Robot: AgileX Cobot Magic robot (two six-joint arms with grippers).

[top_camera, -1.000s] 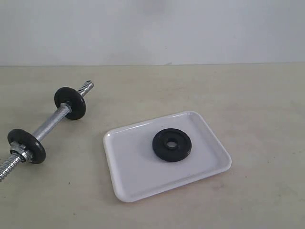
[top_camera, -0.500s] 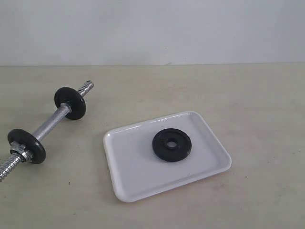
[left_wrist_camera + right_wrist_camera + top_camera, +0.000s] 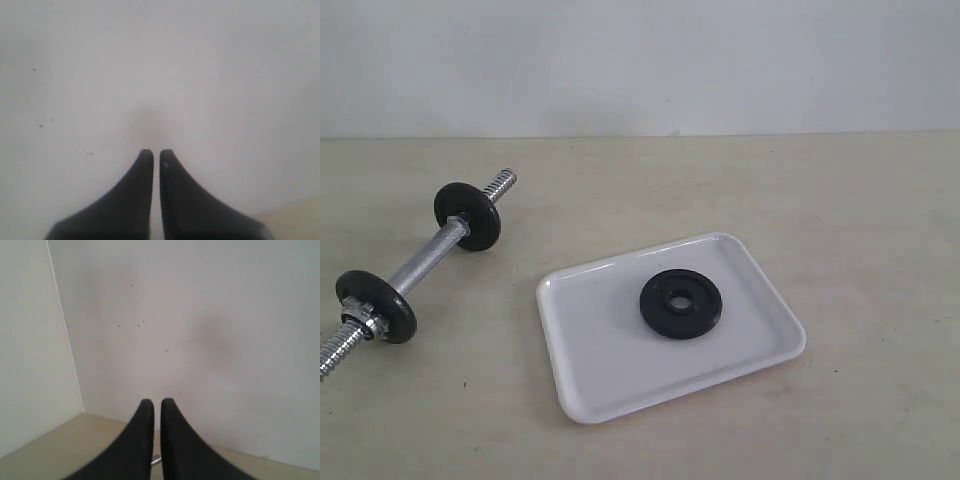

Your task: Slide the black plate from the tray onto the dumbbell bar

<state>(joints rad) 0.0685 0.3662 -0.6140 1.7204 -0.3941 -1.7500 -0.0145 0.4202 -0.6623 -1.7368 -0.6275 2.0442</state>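
Your black plate (image 3: 681,303) lying flat in the white tray (image 3: 610,370), dumbbell bar (image 3: 425,260) with 2 black discs (image 3: 468,215) well apart on the table (image 3: 860,200) at left, your left gripper (image 3: 156,152) and right gripper (image 3: 157,402) both closed narrow, empty.

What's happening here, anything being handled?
Nothing is being handled. The black plate lies flat on the tray, untouched. The dumbbell bar rests on the table to the left, apart from the tray, with a far disc and a near disc on it. The left gripper and right gripper are both shut and empty, and neither shows in the exterior view.
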